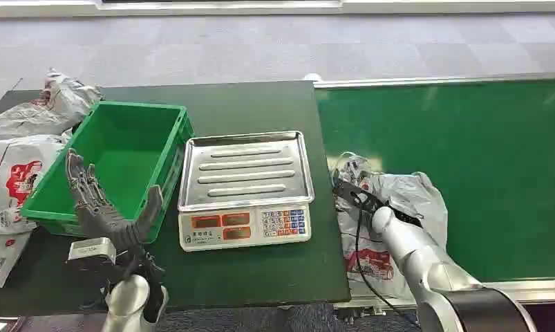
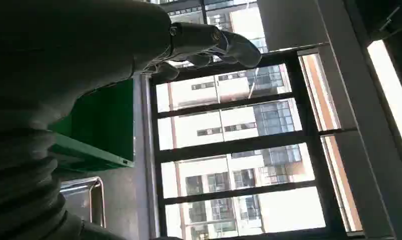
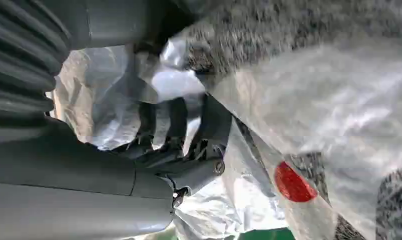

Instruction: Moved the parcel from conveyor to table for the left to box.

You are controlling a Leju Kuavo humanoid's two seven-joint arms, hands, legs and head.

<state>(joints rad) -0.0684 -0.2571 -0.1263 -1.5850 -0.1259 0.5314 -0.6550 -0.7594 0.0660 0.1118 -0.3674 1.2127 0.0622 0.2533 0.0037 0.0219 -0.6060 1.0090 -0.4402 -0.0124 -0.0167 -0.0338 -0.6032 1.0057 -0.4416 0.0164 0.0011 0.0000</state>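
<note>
— Parcel (image 1: 399, 207)? Lying at the conveyor (image 1: 468, 138) near-left corner, just beside the table (image 1: 260, 277) edge.
— Right hand (image 1: 354, 190)? Fingers (image 3: 176, 125) curled into the wrinkled film, gripping it.
— Look, print? Crumpled grey-white plastic, red mark, writing unreadable.
— Left hand (image 1: 101, 207)? Raised, spread, holding nothing, beside the green crate (image 1: 122, 152).
</note>
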